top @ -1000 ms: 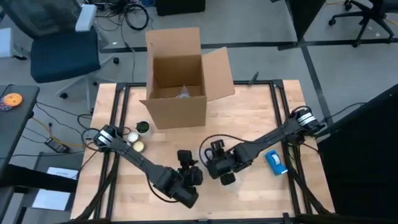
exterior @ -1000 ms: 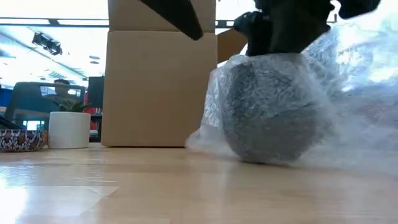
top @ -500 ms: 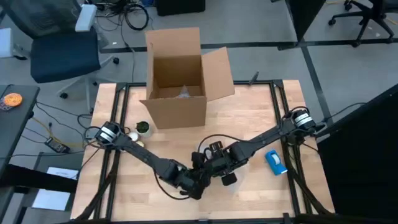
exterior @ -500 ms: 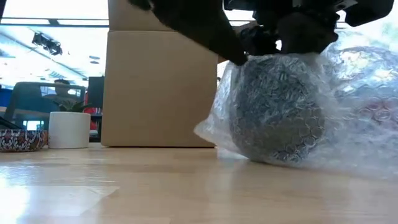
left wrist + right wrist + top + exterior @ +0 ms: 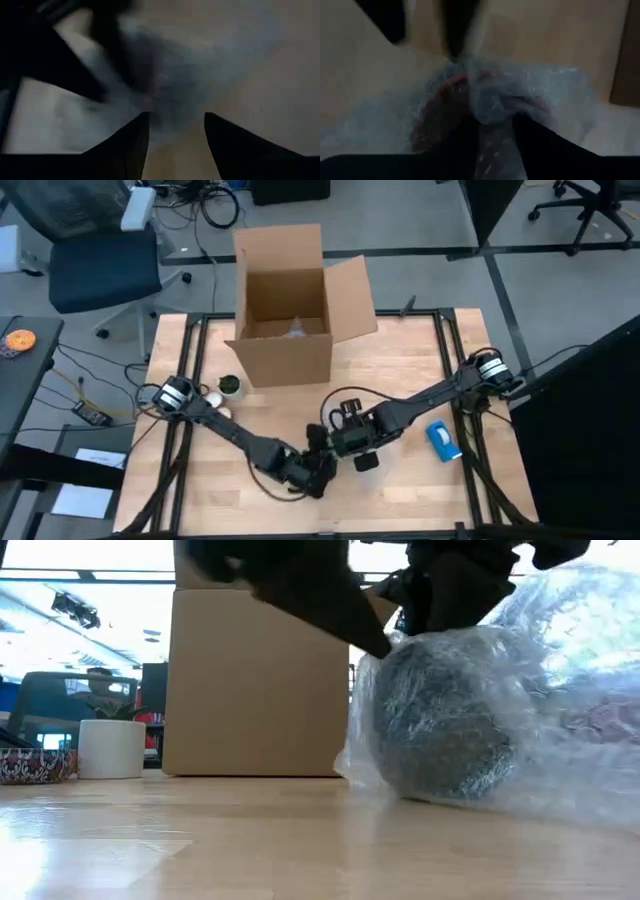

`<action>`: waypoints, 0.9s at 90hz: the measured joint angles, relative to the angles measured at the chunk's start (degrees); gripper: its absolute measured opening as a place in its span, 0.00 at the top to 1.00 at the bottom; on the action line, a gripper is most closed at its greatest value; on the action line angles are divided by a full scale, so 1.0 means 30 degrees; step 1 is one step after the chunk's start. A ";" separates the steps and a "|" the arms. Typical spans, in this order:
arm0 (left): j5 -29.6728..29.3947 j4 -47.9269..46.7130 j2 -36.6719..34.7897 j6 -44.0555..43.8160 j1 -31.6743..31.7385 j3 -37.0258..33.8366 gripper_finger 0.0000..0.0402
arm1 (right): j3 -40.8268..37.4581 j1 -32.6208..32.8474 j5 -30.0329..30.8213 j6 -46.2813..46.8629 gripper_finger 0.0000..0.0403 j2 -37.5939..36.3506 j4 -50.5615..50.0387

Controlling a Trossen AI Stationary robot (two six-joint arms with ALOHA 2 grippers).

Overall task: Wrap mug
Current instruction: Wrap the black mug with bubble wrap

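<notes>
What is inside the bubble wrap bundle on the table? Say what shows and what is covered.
A round dark shape fills the bubble wrap; the right wrist view shows reddish patches of the mug through it. Its handle and inside are covered.

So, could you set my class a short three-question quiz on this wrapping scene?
1. True or false: the small round orange-red mug is covered in clear bubble wrap.
2. The brown cardboard box is: A open at the top, B taped shut, C flattened.
3. Fill in: the small blue object lies on the wooden table beside the ___ arm.
Key: 1 true; 2 A; 3 right.
</notes>
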 joint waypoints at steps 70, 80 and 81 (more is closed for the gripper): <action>-0.0538 1.2456 -0.2562 0.2679 0.0593 -0.7039 0.57 | -0.0007 0.0088 0.1424 0.1922 1.00 -0.0114 0.0975; 0.1226 1.2308 -0.2561 0.3070 0.1296 -0.7039 0.57 | -0.0015 0.0107 0.1409 0.2332 1.00 -0.0109 0.0917; 0.1382 1.2301 -0.2556 0.3080 0.1367 -0.7039 0.57 | -0.0015 0.0122 0.1409 0.2397 1.00 -0.0109 0.0912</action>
